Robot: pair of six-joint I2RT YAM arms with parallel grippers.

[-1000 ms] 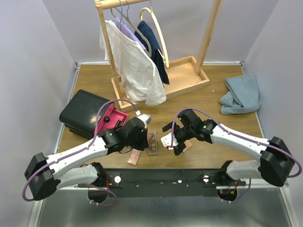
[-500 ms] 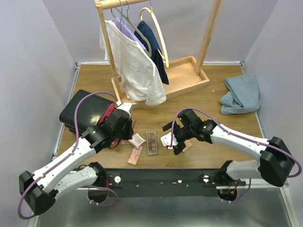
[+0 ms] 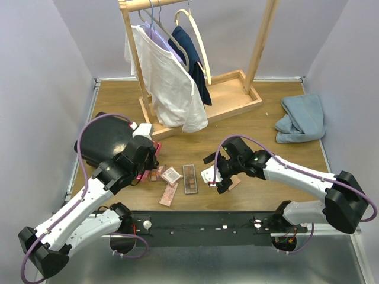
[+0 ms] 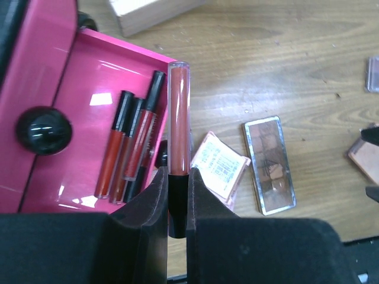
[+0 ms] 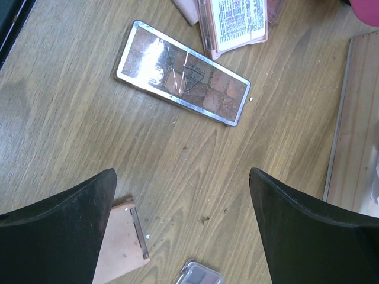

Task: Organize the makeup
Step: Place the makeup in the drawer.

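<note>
My left gripper (image 4: 177,184) is shut on a slim pinkish lip tube with a black cap (image 4: 179,118), held over the near edge of the open pink drawer (image 4: 89,77). Four similar tubes (image 4: 127,151) lie in the drawer. In the top view the left gripper (image 3: 145,158) is at the drawer. A brown eyeshadow palette (image 3: 189,178), a square compact (image 3: 171,175) and a pink palette (image 3: 168,194) lie on the table. My right gripper (image 3: 217,177) is open and empty above bare wood (image 5: 183,189), with the palette (image 5: 182,72) ahead of it and a peach compact (image 5: 124,244) by its left finger.
The black case (image 3: 106,139) stands at the left with its drawer knob (image 4: 43,130) showing. A wooden clothes rack (image 3: 195,100) with shirts stands at the back. A blue cloth (image 3: 303,118) lies at the right. A small clear compact (image 5: 198,275) lies near my right gripper.
My left arm has swung left from the palettes to the pink drawer, carrying the tube. The right arm has not moved.
</note>
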